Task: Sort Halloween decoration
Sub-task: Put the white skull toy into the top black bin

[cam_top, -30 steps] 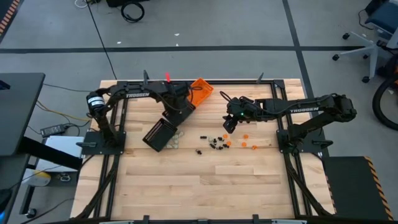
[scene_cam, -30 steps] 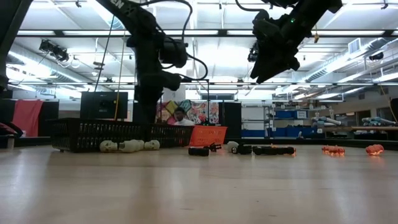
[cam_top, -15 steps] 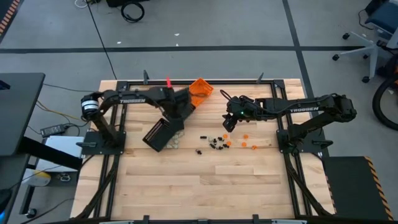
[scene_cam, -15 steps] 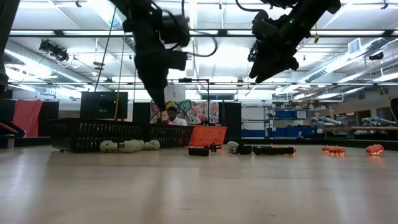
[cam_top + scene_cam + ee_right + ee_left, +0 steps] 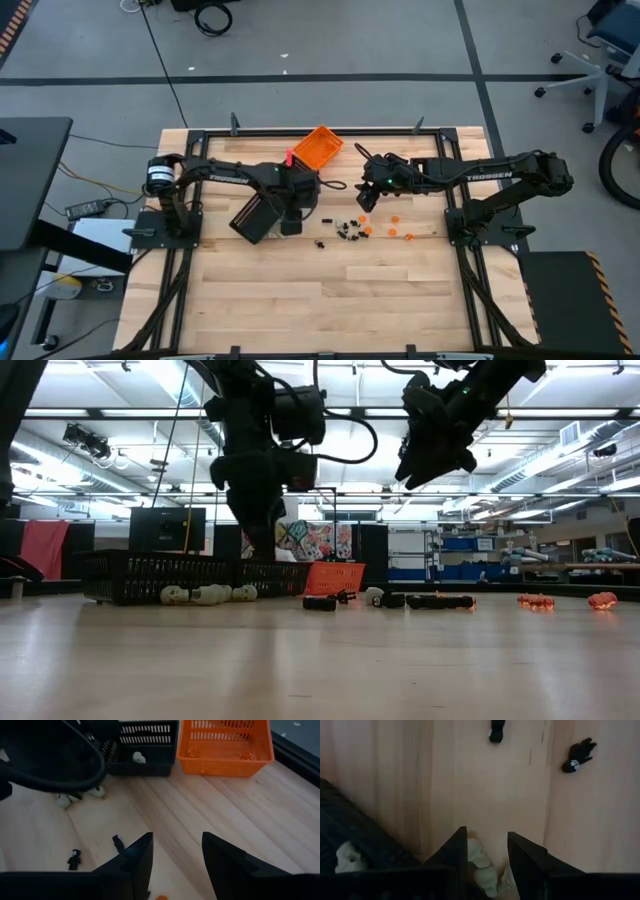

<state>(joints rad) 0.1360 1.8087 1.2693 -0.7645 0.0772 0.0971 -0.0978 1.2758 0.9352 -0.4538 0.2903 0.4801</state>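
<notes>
The Halloween decoration lies loose on the wooden table: black trinkets (image 5: pixel 345 230), orange ones (image 5: pixel 395 232) and whitish ones (image 5: pixel 205 595) beside the black tray (image 5: pixel 255 215). My left gripper (image 5: pixel 487 855) hangs open above the whitish trinkets (image 5: pixel 480 865), pointing down, clear of the table in the low view. Another whitish trinket (image 5: pixel 138 756) lies inside the black tray. My right gripper (image 5: pixel 175 855) hangs open in the air over the far side of the black and orange trinkets, slanting down. The orange tray (image 5: pixel 318 147) stands at the table's far edge.
The black tray (image 5: pixel 350 835) lies right beside my left gripper, toward the table's left. Two black trinkets (image 5: pixel 579 757) lie beyond the fingers. The table's near half is bare wood (image 5: pixel 320 300). A metal frame (image 5: pixel 320 130) runs round the table's edge.
My left gripper has swung from beside the orange tray toward the table's near edge and now hangs over the whitish trinkets next to the black tray. The orange tray shows uncovered now. My right arm has kept still.
</notes>
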